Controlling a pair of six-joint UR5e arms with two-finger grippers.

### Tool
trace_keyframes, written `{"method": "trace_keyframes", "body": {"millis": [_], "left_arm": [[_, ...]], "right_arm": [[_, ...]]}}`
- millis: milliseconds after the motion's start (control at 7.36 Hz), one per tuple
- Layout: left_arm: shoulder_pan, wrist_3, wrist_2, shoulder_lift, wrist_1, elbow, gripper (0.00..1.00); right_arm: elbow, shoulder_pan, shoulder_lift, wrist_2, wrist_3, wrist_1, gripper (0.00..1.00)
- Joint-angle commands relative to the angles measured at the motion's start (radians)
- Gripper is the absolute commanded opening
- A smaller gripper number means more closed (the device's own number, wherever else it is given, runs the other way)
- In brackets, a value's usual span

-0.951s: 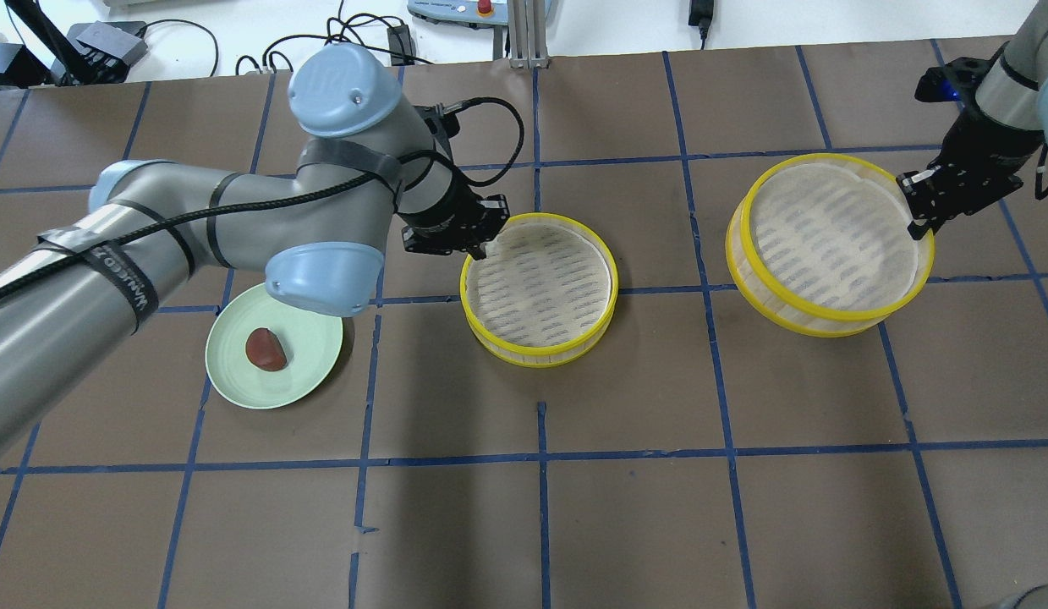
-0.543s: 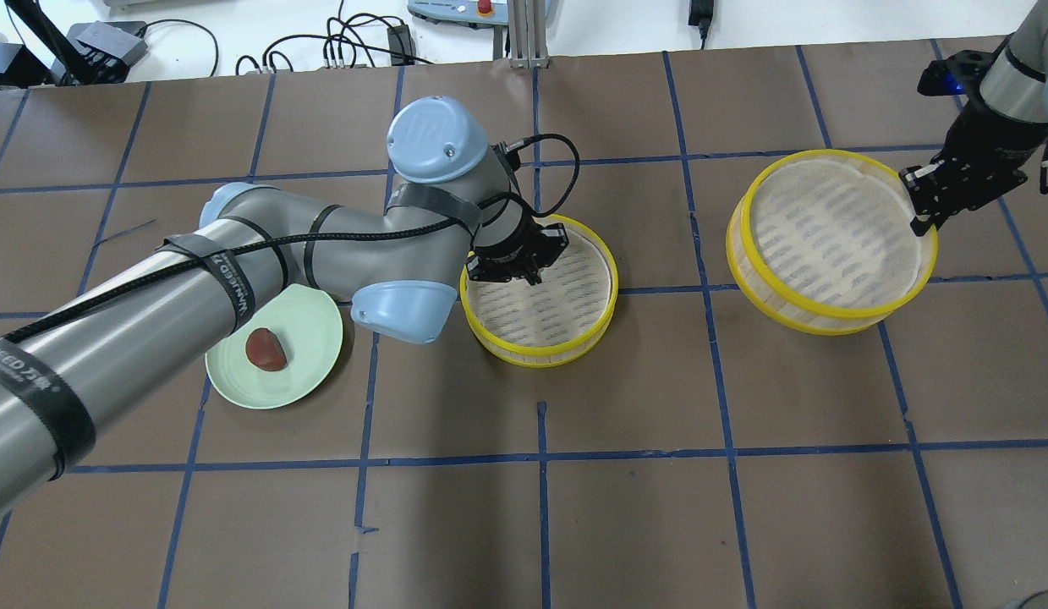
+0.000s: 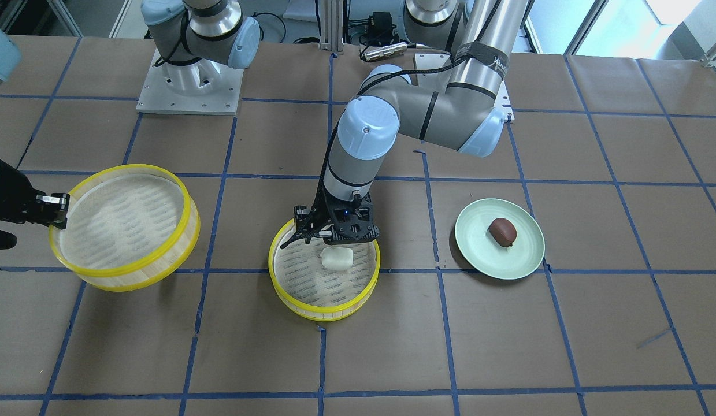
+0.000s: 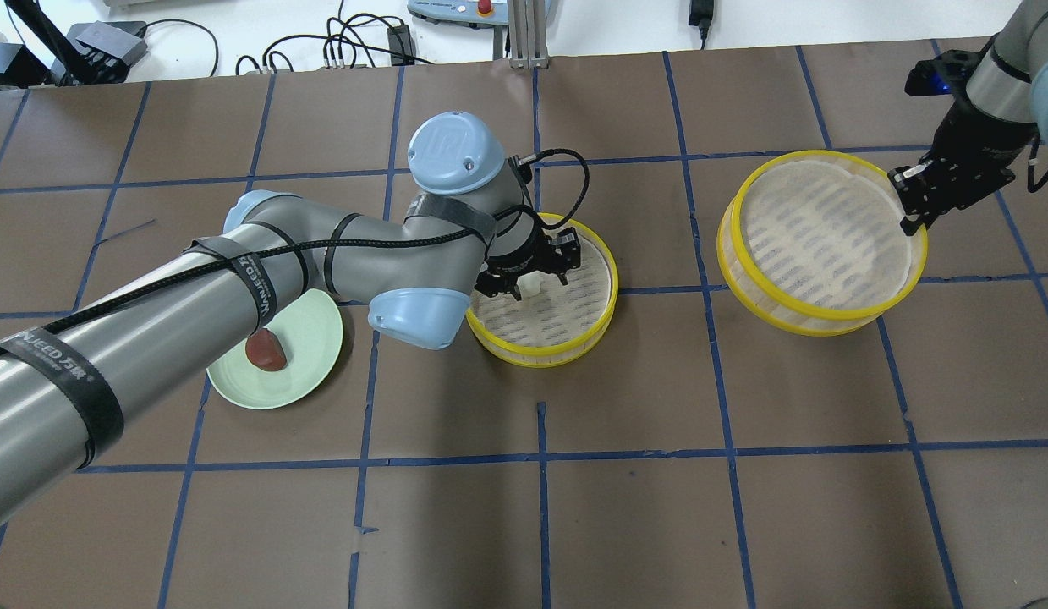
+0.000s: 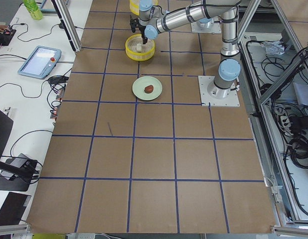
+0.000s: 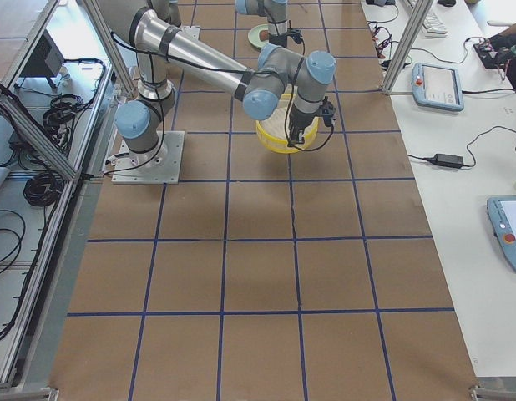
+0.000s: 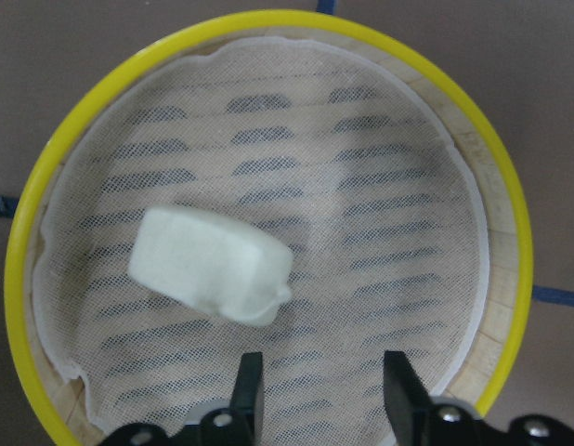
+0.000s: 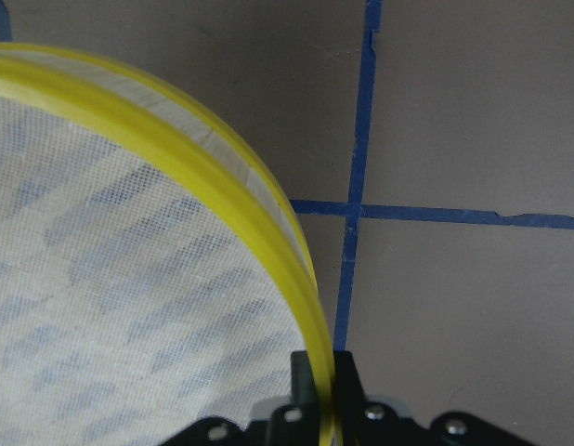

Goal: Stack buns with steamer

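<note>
The white bun (image 7: 213, 263) lies on the mesh of the middle steamer tray (image 4: 557, 355), left of centre in the left wrist view; it also shows in the front view (image 3: 337, 259). My left gripper (image 7: 322, 400) hovers just above it, open and empty. The dark reddish-brown bun (image 4: 266, 351) sits on the pale green plate (image 4: 308, 330). My right gripper (image 4: 908, 222) is shut on the rim of a second steamer tray (image 4: 820, 228), which hangs tilted above the table. The right wrist view shows that yellow rim (image 8: 222, 167) between the fingers.
The left arm overhangs the far edge of the plate in the overhead view. Blue tape lines grid the brown table. Cables and a pendant lie beyond the far table edge (image 4: 524, 59).
My left gripper moved right from the tray's rim to over its mesh, and the white bun now lies there. My right gripper held the second tray almost still.
</note>
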Motion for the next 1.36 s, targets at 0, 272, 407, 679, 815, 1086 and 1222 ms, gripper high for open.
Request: {"method": "trace_keyframes", "body": {"millis": [0,272,407,679,815,1086,1222], "left_arm": [[0.061,0.206,0.059,0.028,0.002,0.026,1.0],[0.233,0.435,0.058,0.077,-0.065,0.048,1.0],[0.305,0.505,0.06,0.102,-0.084,0.028,1.0],[0.458,0.766,0.064,0.131,-0.115,-0.033,1.0],[0.547,0.842,0.06,0.167,-0.113,-0.1,1.0],[0.715,0.991,0.058,0.18,-0.112,-0.205,1.0],[0.734,0.99,0.058,0.177,-0.113,-0.239,0.99]], "right_arm": [[-0.001,0.156,0.0,0.0,0.105,-0.022,0.07],[-0.015,0.334,0.002,0.004,0.335,-0.032,0.07],[-0.038,0.423,0.03,0.046,0.483,-0.054,0.07],[-0.103,0.566,0.122,0.066,0.677,-0.061,0.07],[-0.107,0.594,0.159,0.053,0.689,-0.062,0.07],[-0.105,0.594,0.179,0.036,0.675,-0.062,0.08],[-0.104,0.594,0.187,0.011,0.672,-0.062,0.08]]}}
